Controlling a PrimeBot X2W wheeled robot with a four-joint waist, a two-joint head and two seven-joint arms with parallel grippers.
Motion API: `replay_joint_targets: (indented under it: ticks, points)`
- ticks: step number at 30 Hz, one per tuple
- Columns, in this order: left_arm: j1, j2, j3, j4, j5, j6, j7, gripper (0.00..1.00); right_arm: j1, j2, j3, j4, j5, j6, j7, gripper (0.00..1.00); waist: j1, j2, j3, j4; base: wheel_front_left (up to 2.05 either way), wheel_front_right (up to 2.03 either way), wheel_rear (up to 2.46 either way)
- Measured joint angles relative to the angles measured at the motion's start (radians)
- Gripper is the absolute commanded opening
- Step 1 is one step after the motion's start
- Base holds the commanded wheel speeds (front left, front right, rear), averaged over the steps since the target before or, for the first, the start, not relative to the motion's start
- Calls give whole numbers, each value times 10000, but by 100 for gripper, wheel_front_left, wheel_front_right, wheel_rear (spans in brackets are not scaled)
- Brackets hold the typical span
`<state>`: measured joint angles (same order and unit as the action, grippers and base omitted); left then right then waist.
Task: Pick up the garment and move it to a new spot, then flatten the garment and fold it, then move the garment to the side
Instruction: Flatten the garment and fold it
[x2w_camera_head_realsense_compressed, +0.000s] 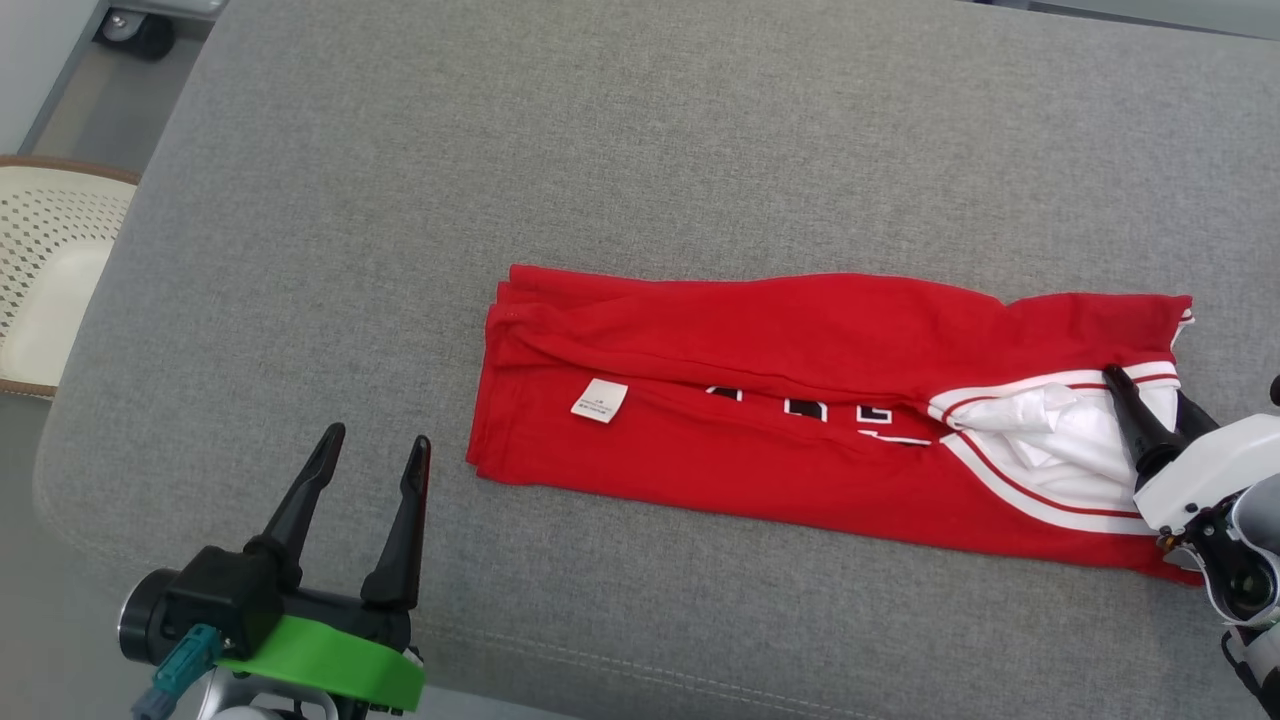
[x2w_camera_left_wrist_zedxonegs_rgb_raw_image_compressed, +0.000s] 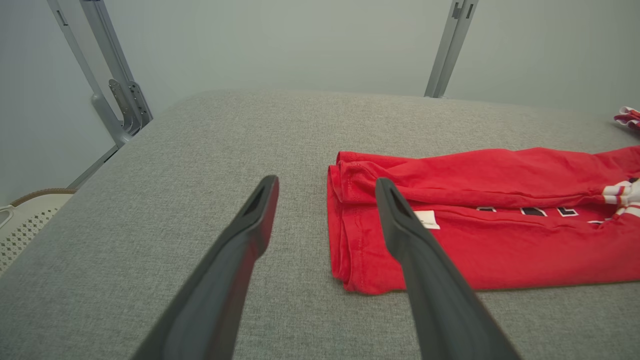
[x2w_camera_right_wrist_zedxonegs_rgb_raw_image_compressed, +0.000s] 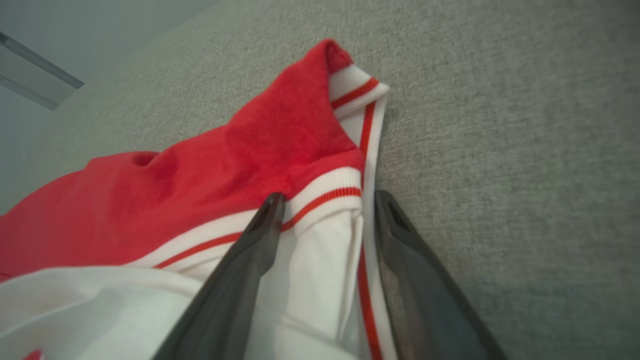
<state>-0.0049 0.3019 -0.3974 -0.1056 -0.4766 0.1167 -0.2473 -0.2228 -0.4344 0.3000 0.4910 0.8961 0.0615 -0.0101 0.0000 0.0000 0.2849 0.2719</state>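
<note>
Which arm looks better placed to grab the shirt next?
Right. The right gripper straddles the red shirt at its white striped end, fingers apart; the left gripper hangs open over grey cushion beside the other end.

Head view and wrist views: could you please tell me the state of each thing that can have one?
garment: folded lengthwise, lying on the grey cushion.
left pincer: open, empty, beside the garment.
right pincer: open, astride the white striped trim.
</note>
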Motion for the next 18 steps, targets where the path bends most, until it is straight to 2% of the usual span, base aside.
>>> replay_joint_targets:
  ticks: [1,2,4,6,9,14,18]
  points:
    - [0,-12,0,6,0,13,0,100,-16,-31,-4,29,107,94,109,82,0,0,-9,1,0,0,0]
    - [0,-23,4,12,0,25,0,100,-38,-61,-6,48,176,163,224,55,0,0,-18,0,0,0,0]
    - [1,-36,12,35,0,25,0,100,-102,-67,-4,86,257,232,439,34,0,0,-48,-19,0,0,0]
    - [3,-50,23,35,0,25,0,100,-138,-59,2,86,385,299,667,0,0,0,-72,-59,0,0,0]
    - [3,-79,25,35,0,25,0,100,-145,21,-75,69,719,428,788,0,0,0,-85,-137,0,0,0]
    - [3,-104,52,25,0,25,0,100,-246,2,-357,-12,932,443,917,0,0,0,-86,-276,0,0,0]
    - [2,-176,48,19,0,25,0,100,-360,-412,-826,23,1089,437,991,0,0,0,-64,-380,0,0,0]
